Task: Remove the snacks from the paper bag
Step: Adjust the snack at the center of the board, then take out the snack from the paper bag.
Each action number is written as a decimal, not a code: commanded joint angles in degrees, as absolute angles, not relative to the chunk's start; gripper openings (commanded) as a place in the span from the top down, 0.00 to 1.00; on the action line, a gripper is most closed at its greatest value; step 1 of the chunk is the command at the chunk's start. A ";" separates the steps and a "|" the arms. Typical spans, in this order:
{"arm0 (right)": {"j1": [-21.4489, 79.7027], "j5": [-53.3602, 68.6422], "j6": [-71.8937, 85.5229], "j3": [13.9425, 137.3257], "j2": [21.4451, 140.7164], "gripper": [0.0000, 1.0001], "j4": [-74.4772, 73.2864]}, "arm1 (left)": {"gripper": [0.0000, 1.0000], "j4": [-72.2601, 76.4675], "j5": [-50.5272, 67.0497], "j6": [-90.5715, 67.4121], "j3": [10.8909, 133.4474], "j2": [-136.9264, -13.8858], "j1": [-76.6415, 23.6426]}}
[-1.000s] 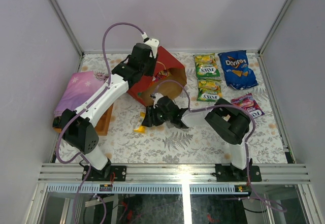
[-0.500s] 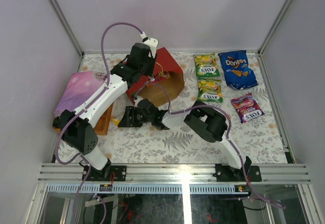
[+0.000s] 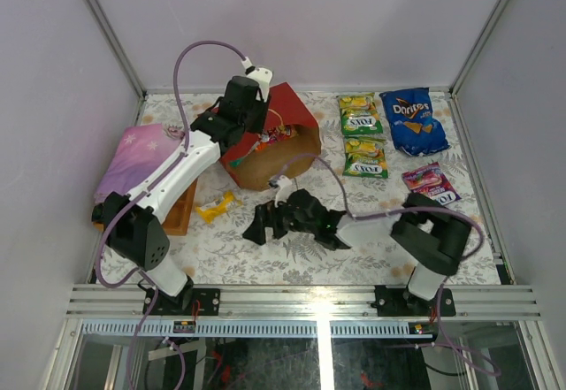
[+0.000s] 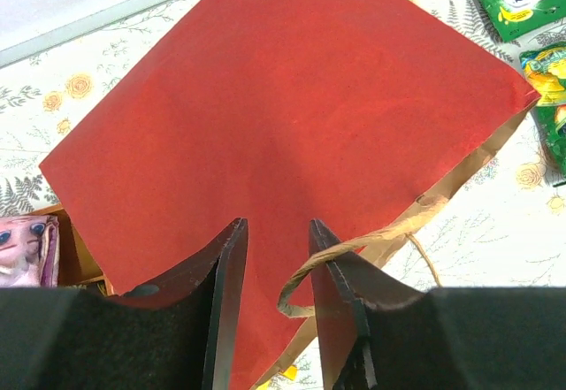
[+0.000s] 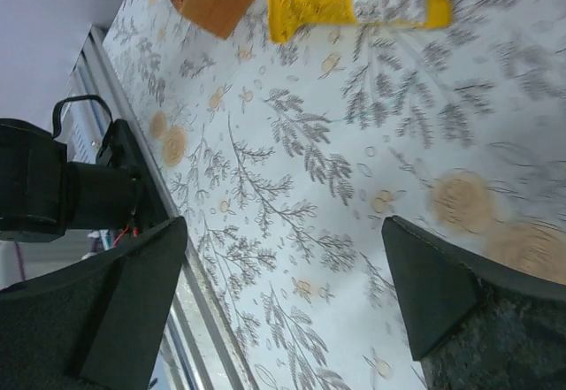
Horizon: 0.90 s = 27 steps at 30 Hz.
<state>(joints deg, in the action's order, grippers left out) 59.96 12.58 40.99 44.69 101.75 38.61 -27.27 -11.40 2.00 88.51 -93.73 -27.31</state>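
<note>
Paper bag [image 3: 274, 133] on side — mouth near-right (diagonal axis).

cloth [image 3: 133, 158]: pink-purple, folded, far on my left, lying over wooden tray [image 3: 180, 214] | tray: orange-brown, near corner sticks out | counter [image 3: 354, 244]: fern+flower print cover | metal rail [image 3: 309, 302]: along near edge

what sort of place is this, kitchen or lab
Probably a robot lab cell, not a home: two arms bolted to a metal rail, plain white walls boxing in the table, snack packets laid out.
</note>
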 commanded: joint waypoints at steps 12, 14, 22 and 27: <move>38.39 5.77 60.10 48.95 104.53 0.00 56.88 | 0.66 -21.72 -10.23 1.28 85.70 -89.90 -25.86; 38.41 3.92 65.49 51.51 109.32 0.03 59.52 | 0.66 -21.95 -9.96 1.25 85.74 -89.89 -25.76; 39.55 -1.84 74.28 61.92 123.57 0.10 62.98 | 0.66 -21.14 -9.62 1.11 84.72 -88.89 -25.75; 40.25 -5.73 71.32 69.36 128.29 0.11 59.11 | 0.66 -21.18 -9.43 1.10 84.64 -88.94 -25.75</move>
<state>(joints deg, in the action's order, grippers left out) 39.22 0.16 71.40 62.57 126.87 58.06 -24.91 -10.09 1.89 85.10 -90.56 -26.13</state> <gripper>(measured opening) 0.896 0.339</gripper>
